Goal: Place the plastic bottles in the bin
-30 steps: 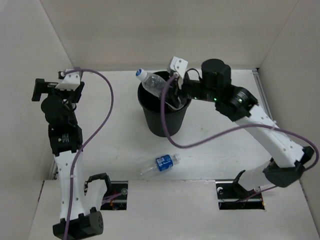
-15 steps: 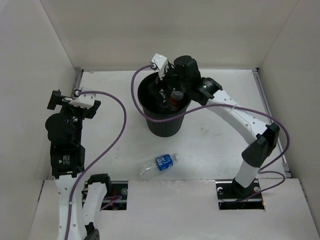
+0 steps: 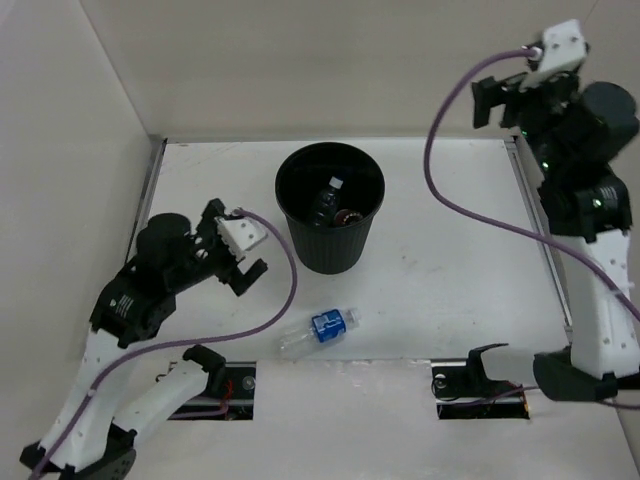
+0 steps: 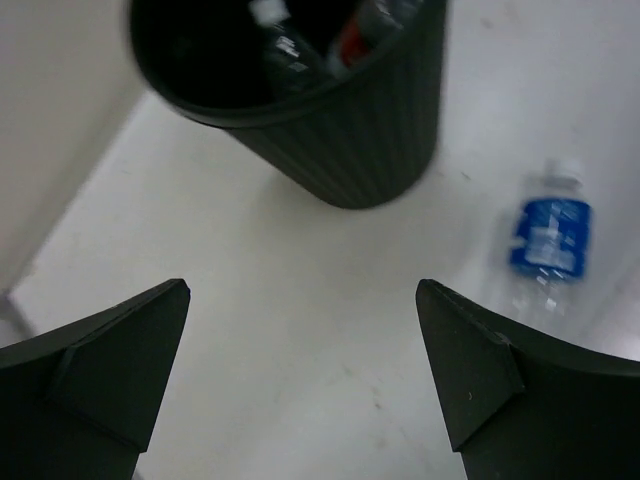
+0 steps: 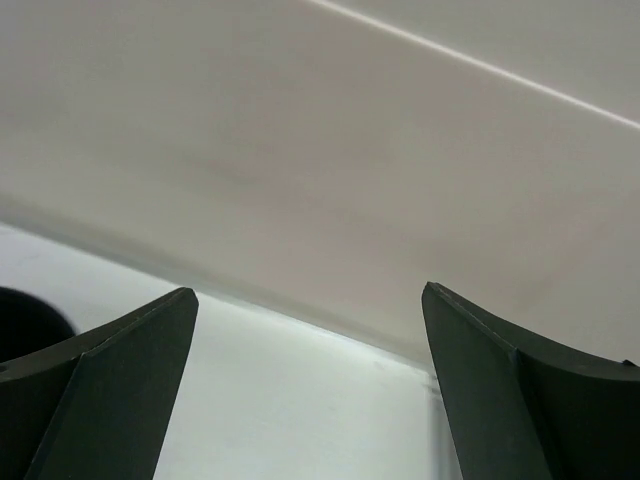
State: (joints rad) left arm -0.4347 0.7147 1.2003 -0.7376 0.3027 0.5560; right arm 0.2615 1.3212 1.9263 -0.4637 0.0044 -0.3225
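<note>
The black bin [image 3: 284,192] stands at the table's back middle. Inside it lie a clear bottle [image 3: 325,199] and a red-capped bottle [image 3: 348,217]. A clear blue-label bottle [image 3: 322,327] lies on its side on the table in front of the bin. My left gripper [image 3: 238,246] is open and empty, well above the table left of the bin. In the left wrist view the bin [image 4: 350,140] is ahead and the blue-label bottle [image 4: 549,236] to the right of my open gripper [image 4: 300,390]. My right gripper [image 3: 498,104] is open and empty, raised high at the back right.
White walls enclose the table on the left, back and right. The right wrist view shows my right gripper [image 5: 310,390] facing the back wall, with a sliver of the bin [image 5: 25,320] at lower left. Purple cables loop from both wrists.
My right gripper opened over the bin, the clear bottle dropped in, and the arm swung up to the back right. My left arm came down and forward beside the bin.
</note>
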